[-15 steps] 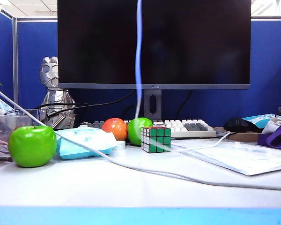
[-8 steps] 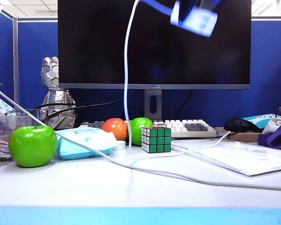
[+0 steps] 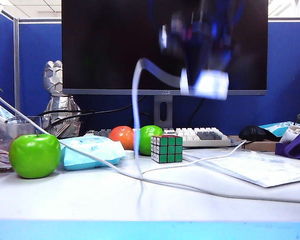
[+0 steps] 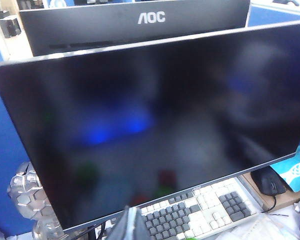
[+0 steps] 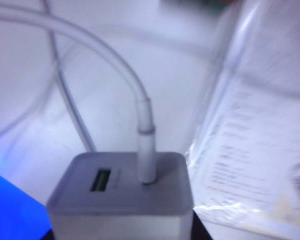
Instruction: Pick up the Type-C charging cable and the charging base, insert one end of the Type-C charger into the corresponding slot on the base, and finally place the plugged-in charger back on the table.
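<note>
The cable (image 5: 140, 107) was already plugged into the base (image 5: 122, 192), which the right gripper (image 3: 205, 82) held above the table (image 3: 90, 200), in front of the monitor (image 3: 115, 45). The left gripper (image 4: 131, 227) was closed and empty, barely in view. Only setting the charger down seemed left.

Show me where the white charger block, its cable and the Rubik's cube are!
charging base (image 5: 122, 192): right wrist view, on its top face beside the slot.
Type-C charging cable (image 5: 102, 52): right wrist view, on the curved part above the plug.
Rubik's cube (image 3: 166, 148): exterior view, on its front face.
</note>
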Controlling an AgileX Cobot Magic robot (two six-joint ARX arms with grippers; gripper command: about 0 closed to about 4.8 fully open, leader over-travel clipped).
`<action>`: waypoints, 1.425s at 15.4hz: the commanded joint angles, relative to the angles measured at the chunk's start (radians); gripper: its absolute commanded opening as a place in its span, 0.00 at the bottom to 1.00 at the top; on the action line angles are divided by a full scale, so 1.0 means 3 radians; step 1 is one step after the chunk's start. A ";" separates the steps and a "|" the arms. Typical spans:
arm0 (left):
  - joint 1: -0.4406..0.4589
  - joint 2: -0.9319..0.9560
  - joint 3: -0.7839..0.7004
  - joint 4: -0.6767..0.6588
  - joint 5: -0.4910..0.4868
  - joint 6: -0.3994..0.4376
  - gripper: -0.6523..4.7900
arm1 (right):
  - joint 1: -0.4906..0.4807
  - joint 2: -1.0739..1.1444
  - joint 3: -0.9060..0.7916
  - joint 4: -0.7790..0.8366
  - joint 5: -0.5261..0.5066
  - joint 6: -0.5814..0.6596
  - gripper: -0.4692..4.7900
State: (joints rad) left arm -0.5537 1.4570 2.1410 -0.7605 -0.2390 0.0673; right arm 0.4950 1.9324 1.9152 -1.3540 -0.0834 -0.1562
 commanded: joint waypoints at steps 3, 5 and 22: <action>0.0000 -0.0018 0.0010 0.0020 -0.0013 0.0027 0.11 | 0.0018 0.0473 -0.0128 0.0043 -0.0235 0.0009 0.09; 0.0000 -0.0018 0.0010 0.0020 -0.0013 0.0027 0.11 | 0.0018 0.0584 -0.0161 0.0113 -0.0323 0.0010 0.09; 0.0000 -0.0090 0.0009 -0.0052 -0.0015 0.0025 0.11 | 0.0019 0.0782 0.0172 0.0031 -0.0404 0.0102 0.89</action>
State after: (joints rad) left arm -0.5533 1.4422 2.1410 -0.7845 -0.2394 0.0742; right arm 0.4984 2.1948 1.9316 -1.3251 -0.1993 -0.1272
